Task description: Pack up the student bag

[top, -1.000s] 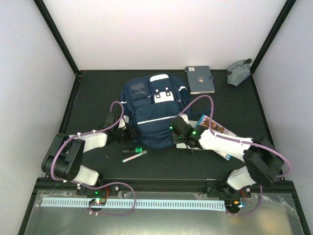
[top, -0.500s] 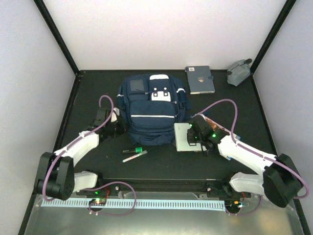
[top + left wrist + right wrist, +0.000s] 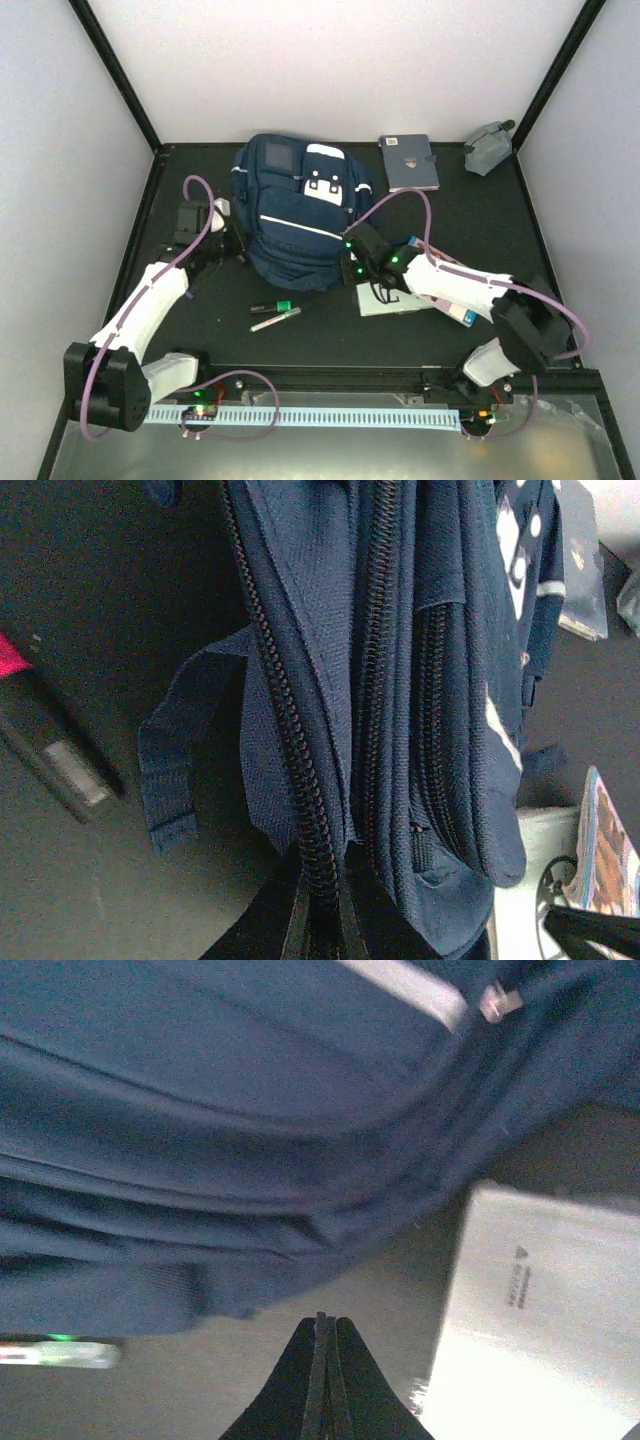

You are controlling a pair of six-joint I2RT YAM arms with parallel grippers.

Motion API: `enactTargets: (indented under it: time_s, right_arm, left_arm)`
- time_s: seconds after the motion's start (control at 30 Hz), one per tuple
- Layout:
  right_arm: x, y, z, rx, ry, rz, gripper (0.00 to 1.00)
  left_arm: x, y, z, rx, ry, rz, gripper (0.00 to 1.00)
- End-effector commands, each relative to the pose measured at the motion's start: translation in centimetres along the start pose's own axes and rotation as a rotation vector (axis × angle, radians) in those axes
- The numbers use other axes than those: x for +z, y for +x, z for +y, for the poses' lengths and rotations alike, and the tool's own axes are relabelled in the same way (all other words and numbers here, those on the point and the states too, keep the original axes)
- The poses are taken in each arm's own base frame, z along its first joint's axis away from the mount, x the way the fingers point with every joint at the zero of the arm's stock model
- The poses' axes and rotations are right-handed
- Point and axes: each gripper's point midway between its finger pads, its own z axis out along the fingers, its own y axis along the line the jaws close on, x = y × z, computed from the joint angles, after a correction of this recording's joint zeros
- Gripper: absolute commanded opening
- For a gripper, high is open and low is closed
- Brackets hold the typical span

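The student bag (image 3: 295,215), navy with thin white stripes, lies at the back middle of the table, tilted to the right. My left gripper (image 3: 232,250) is at its lower left side. In the left wrist view the fingers (image 3: 322,920) are shut on the bag's zippered edge (image 3: 290,730). My right gripper (image 3: 352,268) sits at the bag's lower right corner. In the right wrist view it (image 3: 321,1325) is shut with nothing in it, just short of the blue fabric (image 3: 200,1110) and left of a white booklet (image 3: 545,1300).
The white booklet (image 3: 390,298) lies flat beside a colourful book (image 3: 450,272) under the right arm. Two markers (image 3: 273,313) lie in front of the bag. A grey notebook (image 3: 408,162) and a small grey pouch (image 3: 488,147) sit at the back right.
The left gripper closed on the bag's edge and drew it leftward, so the bag tilted. The right gripper left the white booklet on the table, moved to the bag and shut empty.
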Motion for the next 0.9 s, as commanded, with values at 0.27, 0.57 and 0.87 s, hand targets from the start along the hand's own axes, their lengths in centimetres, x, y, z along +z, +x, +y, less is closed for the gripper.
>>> enactTargets:
  time_s: [0.27,0.57,0.87]
  right_arm:
    - [2.0,4.1,-7.9,0.029,0.297,0.091,0.02]
    - [-2.9,-4.2,-13.2,0.145,0.256,-0.086,0.03]
    - [-3.4,-14.9,-22.7,0.418,0.189,-0.230,0.39]
  left_arm:
    - [-5.1,-7.0,2.1,-0.012,-0.036,-0.232,0.02]
    - [-2.5,-3.9,2.5,-0.036,0.059,-0.075,0.26]
    - [-5.1,-3.4,-0.2,0.063,0.161,-0.143,0.80]
